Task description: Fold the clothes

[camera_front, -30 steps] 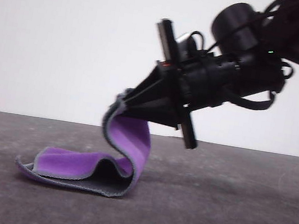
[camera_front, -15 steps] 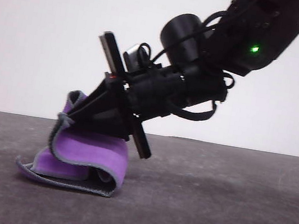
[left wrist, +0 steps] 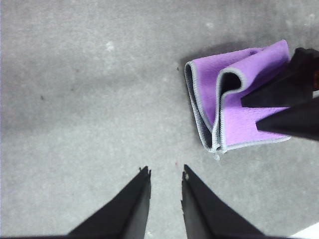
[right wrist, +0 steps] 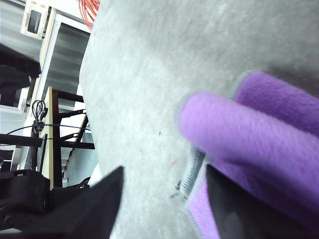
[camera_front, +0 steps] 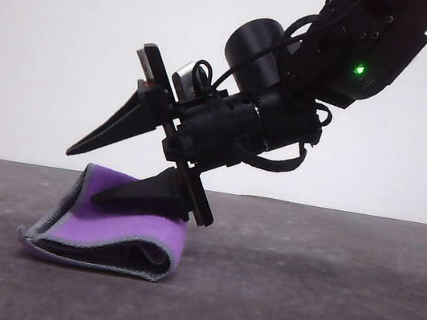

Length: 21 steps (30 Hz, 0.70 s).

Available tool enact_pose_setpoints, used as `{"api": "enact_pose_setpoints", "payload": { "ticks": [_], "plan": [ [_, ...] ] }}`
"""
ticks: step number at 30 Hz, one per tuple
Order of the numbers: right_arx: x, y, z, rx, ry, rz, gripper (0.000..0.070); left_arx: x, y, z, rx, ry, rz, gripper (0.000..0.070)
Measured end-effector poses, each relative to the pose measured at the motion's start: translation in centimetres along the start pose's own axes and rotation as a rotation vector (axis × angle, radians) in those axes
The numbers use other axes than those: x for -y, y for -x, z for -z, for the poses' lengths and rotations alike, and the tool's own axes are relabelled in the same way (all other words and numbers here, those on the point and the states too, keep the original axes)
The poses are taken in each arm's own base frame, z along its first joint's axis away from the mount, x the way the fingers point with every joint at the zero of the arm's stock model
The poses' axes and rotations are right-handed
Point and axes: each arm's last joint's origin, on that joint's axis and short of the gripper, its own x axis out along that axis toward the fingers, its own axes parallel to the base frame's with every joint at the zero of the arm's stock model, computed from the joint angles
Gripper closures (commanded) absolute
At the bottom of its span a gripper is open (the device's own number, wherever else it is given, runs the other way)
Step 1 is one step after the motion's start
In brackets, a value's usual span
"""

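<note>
right gripper (camera_front: 85,172) now open, cloth (camera_front: 105,228) dropped, folded

The right arm (camera_front: 352,52) reaches in from the upper right, sloping down toward the left, its wrist tilted low. The right gripper (camera_front: 85,172) points left with its jaws spread wide, one finger raised, the other lower and nearly level. The left gripper (left wrist: 165,174) hangs pointing downward, its jaws parted by a narrow gap
</note>
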Motion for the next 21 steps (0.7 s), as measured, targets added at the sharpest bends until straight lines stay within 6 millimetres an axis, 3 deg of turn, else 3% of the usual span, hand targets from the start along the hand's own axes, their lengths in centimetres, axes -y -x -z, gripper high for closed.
{"api": "enact_pose_setpoints", "payload": {
  "ticks": [5,11,17,21],
  "plan": [
    [-0.6,0.2,-0.7,-0.034,0.021,-0.077,0.0274,0.0,0.0,0.0,0.003,-0.001,0.000,0.0591],
    [-4.1,1.4,-4.4,-0.025,0.132,-0.211,0.0271,0.0,0.0,-0.2,0.017,-0.006,-0.001,0.0591],
    [-8.6,6.0,-7.9,0.093,0.257,-0.154,0.0271,0.0,0.0,-0.5,0.051,-0.018,-0.002,0.0591],
    [-9.1,10.0,-8.2,0.179,0.278,0.089,0.0272,-0.1,0.0,-0.7,0.070,-0.024,-0.004,0.0591]
  ]
}}
